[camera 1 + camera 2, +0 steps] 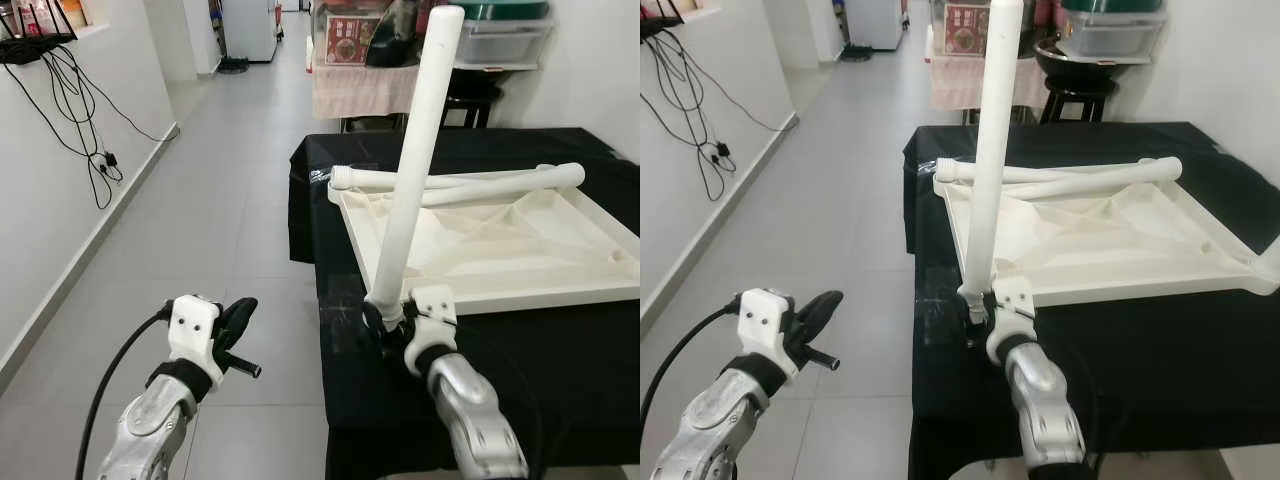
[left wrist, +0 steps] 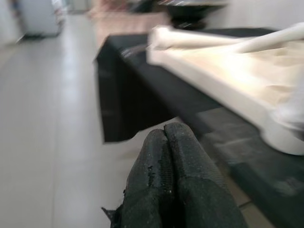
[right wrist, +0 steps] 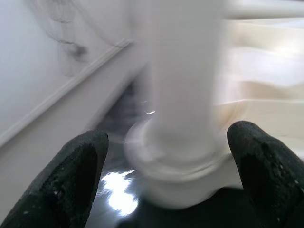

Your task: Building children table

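I note a black-draped work table (image 1: 560, 370) standing on a pale tiled floor (image 1: 220, 210), with a white wall (image 1: 50, 200) on the left carrying loose black cables (image 1: 80, 130). Beyond the table stand a cloth-covered stand (image 1: 365, 85) and a clear storage bin (image 1: 500, 40).

The white children's tabletop (image 1: 500, 250) lies upside down on the black cloth, its underside ribs facing up. Two white legs (image 1: 470, 182) lie across its far edge. A third white leg (image 1: 415, 170) stands nearly upright, leaning slightly, its base at the tabletop's near left corner.

My right gripper (image 1: 395, 322) sits at that leg's base. The right wrist view, blurred, shows its fingers (image 3: 76, 175) spread on either side of the leg's flared foot, with gaps visible; I judge them released rather than clamped.

My left gripper (image 1: 235, 325) hovers over the floor, left of the table. The left wrist view shows what the head views cannot: its fingertips (image 2: 175, 175) pressed together, holding nothing.
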Motion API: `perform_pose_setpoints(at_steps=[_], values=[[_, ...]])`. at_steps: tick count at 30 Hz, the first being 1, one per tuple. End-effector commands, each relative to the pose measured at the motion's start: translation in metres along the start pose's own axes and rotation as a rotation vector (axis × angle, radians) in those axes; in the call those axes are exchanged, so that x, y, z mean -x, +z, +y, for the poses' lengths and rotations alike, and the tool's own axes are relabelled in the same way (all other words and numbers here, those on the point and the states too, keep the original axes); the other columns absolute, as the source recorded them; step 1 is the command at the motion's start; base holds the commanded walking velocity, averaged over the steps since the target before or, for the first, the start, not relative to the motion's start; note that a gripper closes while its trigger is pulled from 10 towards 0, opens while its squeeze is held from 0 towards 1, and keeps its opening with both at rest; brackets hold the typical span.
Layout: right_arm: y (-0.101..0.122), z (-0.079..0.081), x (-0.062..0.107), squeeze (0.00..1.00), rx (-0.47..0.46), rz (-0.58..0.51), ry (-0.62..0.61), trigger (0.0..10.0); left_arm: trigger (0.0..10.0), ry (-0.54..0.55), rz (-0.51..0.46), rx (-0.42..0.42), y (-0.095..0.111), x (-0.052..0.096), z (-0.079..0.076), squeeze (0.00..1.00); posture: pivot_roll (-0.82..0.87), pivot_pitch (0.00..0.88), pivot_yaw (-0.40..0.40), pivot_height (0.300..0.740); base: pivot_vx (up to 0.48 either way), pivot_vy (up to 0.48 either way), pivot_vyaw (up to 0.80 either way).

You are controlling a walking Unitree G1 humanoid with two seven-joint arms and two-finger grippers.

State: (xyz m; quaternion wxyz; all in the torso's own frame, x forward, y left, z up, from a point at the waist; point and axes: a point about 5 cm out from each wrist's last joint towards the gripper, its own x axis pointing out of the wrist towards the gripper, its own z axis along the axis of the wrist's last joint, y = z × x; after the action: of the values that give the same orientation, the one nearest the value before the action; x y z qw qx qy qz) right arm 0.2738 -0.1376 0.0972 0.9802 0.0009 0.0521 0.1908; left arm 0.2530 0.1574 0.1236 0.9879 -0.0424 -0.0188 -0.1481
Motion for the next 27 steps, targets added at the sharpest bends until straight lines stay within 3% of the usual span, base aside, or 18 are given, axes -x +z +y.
perform_pose_setpoints(at_steps=[1,4,6,8,14,27], values=[[0.008,0.020,0.002,0.00,0.032,-0.030,0.151,10.0,10.0,0.021,0.066,0.024,-0.013,0.001,-0.003,0.00,-0.04,0.000,0.027,0.740,0.000,0.000,0.00],[0.007,0.023,0.005,0.00,0.060,-0.024,0.188,10.0,10.0,0.018,0.085,0.029,-0.018,0.002,-0.006,0.00,-0.04,0.000,0.028,0.740,0.000,0.000,0.00],[0.001,0.016,0.015,0.00,0.075,0.004,0.178,10.0,10.0,0.018,0.102,0.032,-0.024,0.004,-0.015,0.00,-0.04,0.000,0.032,0.740,0.000,0.000,0.00],[-0.002,0.007,0.026,0.00,0.049,0.014,0.157,10.0,10.0,0.060,0.102,0.019,-0.024,0.006,-0.014,0.00,-0.04,0.000,0.037,0.740,0.000,0.000,0.00],[-0.002,0.006,0.040,0.00,-0.039,-0.023,0.190,10.0,10.0,0.096,0.157,-0.002,-0.031,0.009,-0.007,0.00,-0.06,0.000,0.051,0.740,0.000,0.261,0.00],[-0.004,0.007,0.042,0.00,-0.084,-0.038,0.221,10.0,10.0,0.059,0.171,-0.027,-0.034,0.009,-0.011,0.00,-0.06,0.000,0.049,0.740,0.000,0.480,0.00]])
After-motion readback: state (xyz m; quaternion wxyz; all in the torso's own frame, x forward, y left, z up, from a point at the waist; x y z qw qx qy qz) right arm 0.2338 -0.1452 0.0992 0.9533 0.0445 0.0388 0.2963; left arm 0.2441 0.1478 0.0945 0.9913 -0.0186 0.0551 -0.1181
